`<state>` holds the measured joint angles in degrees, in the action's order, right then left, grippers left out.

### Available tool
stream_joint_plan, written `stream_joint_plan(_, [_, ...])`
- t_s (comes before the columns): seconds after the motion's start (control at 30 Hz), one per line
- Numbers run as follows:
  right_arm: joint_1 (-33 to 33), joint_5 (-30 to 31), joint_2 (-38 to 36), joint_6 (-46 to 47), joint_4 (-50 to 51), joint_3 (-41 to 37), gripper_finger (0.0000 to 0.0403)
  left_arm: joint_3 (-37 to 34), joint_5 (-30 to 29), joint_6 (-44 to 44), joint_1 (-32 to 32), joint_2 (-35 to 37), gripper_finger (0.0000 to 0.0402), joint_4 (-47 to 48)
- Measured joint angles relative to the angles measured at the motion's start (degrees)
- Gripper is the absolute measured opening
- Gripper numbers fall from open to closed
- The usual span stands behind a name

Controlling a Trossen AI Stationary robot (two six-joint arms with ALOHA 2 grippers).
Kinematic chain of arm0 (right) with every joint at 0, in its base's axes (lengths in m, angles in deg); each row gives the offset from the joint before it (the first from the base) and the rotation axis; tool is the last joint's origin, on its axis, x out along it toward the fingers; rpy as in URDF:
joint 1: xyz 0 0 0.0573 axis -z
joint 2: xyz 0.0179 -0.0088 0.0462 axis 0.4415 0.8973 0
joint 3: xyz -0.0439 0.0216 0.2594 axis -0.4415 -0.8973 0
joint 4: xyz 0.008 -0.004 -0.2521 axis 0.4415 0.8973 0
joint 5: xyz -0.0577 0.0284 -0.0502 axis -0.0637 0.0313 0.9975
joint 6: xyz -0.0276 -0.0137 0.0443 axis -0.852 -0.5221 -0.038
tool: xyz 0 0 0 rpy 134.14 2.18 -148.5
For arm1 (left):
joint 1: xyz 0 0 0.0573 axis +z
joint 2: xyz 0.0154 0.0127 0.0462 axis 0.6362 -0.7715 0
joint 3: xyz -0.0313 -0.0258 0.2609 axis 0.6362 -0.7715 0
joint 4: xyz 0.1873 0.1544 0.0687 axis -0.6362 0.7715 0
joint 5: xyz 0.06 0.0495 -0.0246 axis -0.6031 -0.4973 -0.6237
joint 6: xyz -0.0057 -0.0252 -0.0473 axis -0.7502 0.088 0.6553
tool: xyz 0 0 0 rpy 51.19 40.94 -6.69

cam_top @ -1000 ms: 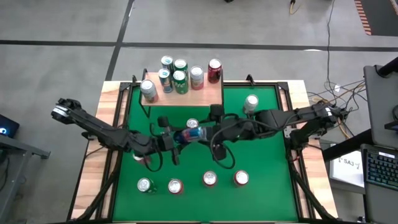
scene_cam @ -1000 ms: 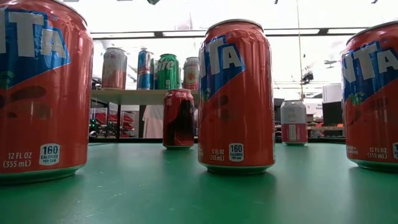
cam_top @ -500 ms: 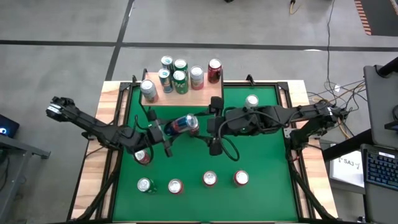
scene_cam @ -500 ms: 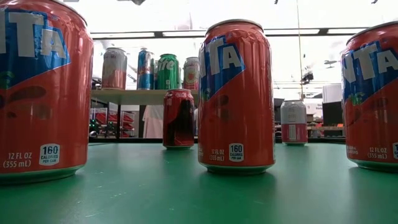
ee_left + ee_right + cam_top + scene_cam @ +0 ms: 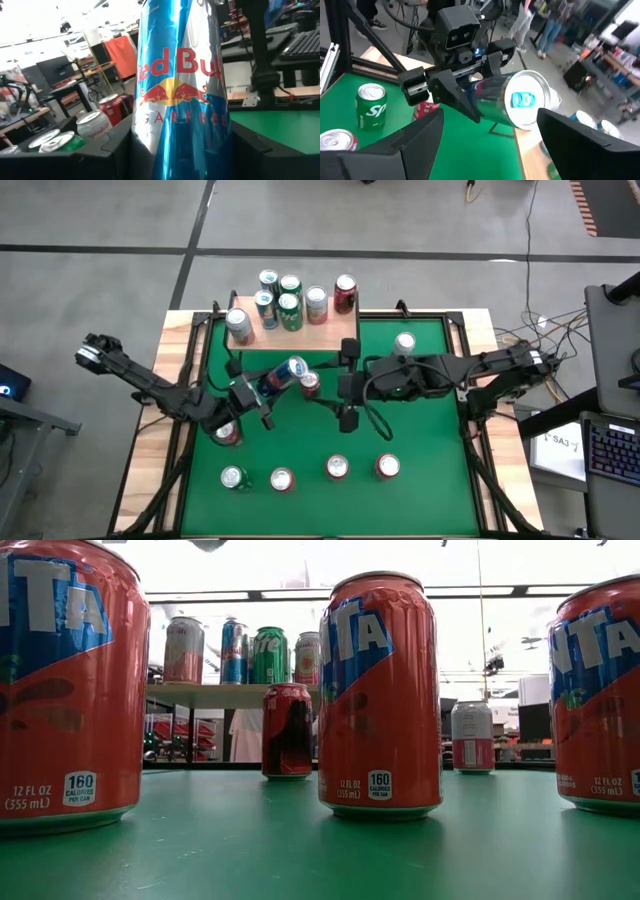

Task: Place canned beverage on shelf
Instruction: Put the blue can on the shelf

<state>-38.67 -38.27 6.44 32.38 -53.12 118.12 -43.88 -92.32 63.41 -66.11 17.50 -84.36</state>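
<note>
Since a moment ago, your left claw (image 5: 268, 388) has carried the can (image 5: 285, 375) nearer the shelf (image 5: 330, 330). From above, it grips the tilted can just before the shelf; the right claw (image 5: 345, 385) waits open nearby. Left wrist: can (image 5: 180, 90) clamped.

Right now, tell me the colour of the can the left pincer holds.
Blue and silver can, with red lettering; the left wrist view shows it best.

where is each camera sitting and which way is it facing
high: overhead, straight down on the shelf; both arms show.
low: table height, across orange cans; no arm.
left wrist: behind the left claw, gripping the blue can.
right wrist: past the open right claw at that blue can, shared with high.
</note>
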Motion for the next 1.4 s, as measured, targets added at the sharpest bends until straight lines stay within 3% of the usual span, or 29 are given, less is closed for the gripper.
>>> stream_joint_plan(0.23, [0.11,-0.31,-3.29,-3.25,-14.42,-8.81,0.0311,1.07,-2.55,-1.54,-0.29,0.08,0.0205,-0.44])
stream_joint_plan(0.43, [0.13,-0.38,-3.69,-3.17,-28.84,-18.65,0.0311,1.04,3.57,-4.54,-0.75,0.13,0.0205,-6.24])
stream_joint_plan(0.83, [0.51,-0.27,-3.54,1.32,-58.39,-33.74,0.0311,0.67,3.99,-4.42,-2.87,0.08,0.0205,-7.55])
stream_joint_plan(1.27, [1.38,-0.27,-3.52,5.42,-60.79,-36.59,0.0311,-0.57,6.40,-4.42,-2.82,0.02,0.0205,-8.00])
stream_joint_plan(1.4, [1.48,-1.42,-3.19,7.56,-61.03,-36.75,0.0311,-4.16,6.43,-4.81,-2.82,0.02,0.0205,-13.11])
